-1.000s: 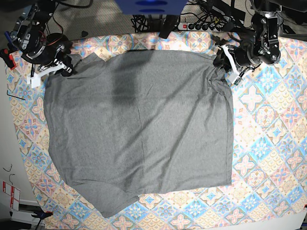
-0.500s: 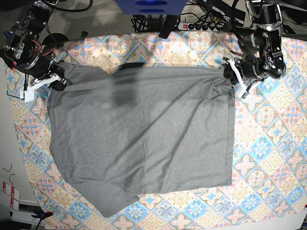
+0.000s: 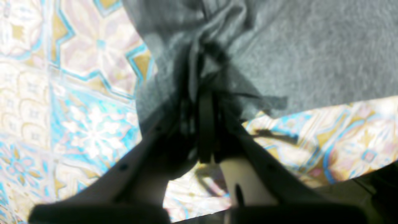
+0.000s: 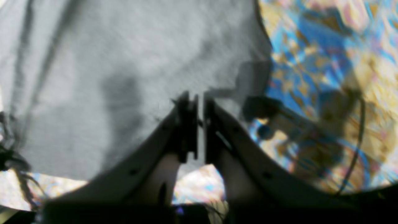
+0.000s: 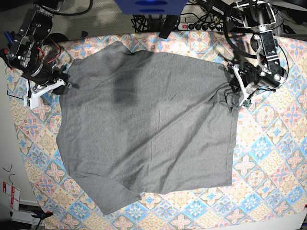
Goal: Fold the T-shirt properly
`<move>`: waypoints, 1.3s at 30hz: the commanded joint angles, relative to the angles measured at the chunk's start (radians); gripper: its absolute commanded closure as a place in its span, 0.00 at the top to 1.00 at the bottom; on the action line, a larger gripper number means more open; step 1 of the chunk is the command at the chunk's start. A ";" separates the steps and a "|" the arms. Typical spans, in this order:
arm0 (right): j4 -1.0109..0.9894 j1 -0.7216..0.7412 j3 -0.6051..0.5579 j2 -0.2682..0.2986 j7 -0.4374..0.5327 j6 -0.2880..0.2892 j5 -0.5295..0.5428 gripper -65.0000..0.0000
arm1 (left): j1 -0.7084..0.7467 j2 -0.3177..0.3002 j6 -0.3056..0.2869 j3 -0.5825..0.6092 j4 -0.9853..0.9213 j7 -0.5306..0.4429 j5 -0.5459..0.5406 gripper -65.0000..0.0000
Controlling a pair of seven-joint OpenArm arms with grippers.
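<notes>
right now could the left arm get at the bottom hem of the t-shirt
Probably not yet. The left gripper is shut on the T-shirt at its upper side edge, bunching cloth. The bottom hem lies uncovered on the tablecloth, but the gripper must let go first.

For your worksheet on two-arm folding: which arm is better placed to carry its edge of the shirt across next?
The left arm. The left pincer is shut on an edge of the shirt, while the right pincer is shut on nothing, hovering above it.

The T-shirt (image 5: 144, 129) is soft, matt heather-grey cloth with a fine knitted grain, creased where it bunches. The tablecloth (image 5: 268, 158) looks like smooth printed fabric with a slight sheen. Both pincers' fingers (image 4: 186, 124) look like hard, matt black plastic.
</notes>
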 commanded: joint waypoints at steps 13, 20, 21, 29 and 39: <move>0.013 0.010 -0.040 0.013 -0.137 0.004 0.026 0.24 | -0.004 0.021 0.002 -0.004 0.019 -0.006 0.087 0.03; 0.012 0.010 -0.096 0.013 -0.140 0.007 0.021 0.60 | 0.015 0.021 0.002 -0.004 0.019 -0.006 0.087 0.03; 0.004 0.010 -0.102 0.013 -0.135 0.008 0.021 0.61 | 0.018 0.021 0.002 -0.004 0.019 -0.006 0.087 0.03; -0.160 0.010 -0.252 0.027 0.057 0.010 0.020 0.61 | 0.018 0.020 0.002 -0.004 0.019 -0.006 0.087 0.03; -0.262 0.010 -0.438 0.075 0.166 0.010 -0.189 0.61 | 0.018 0.017 0.002 -0.004 0.019 -0.006 0.087 0.03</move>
